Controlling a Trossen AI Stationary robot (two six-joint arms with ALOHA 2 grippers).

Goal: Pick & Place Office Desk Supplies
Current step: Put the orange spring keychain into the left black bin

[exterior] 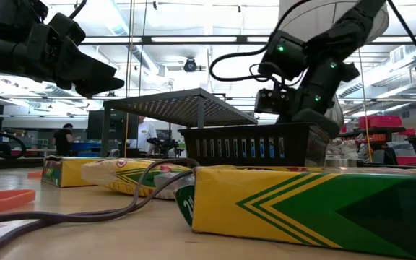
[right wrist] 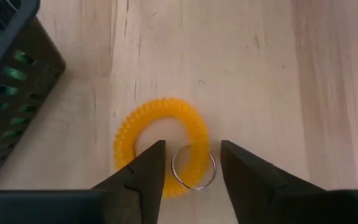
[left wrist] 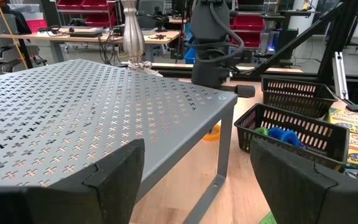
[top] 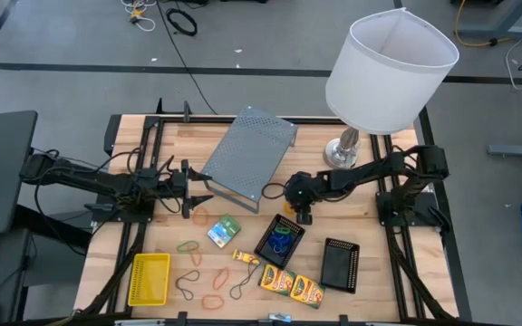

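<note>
The sorting looks barely begun — only one black mesh tray (top: 279, 240) holds anything, a few blue and green loops, while the second black mesh tray (top: 340, 264) and the yellow plastic basket (top: 149, 278) appear empty.

Still loose on the wooden desk (top: 383, 272): about five or six coloured rubber-band loops (top: 188, 246), two yellow-green crayon boxes (top: 292, 285) and one small green-white packet (top: 224, 232).

The right claw (right wrist: 192, 163), fingers apart, straddles a yellow coiled loop with a metal ring (right wrist: 163, 146) beside the filled tray — not yet gripped. The left claw (left wrist: 194, 171) hangs wide open by the grey perforated metal shelf (top: 247, 156).
</note>
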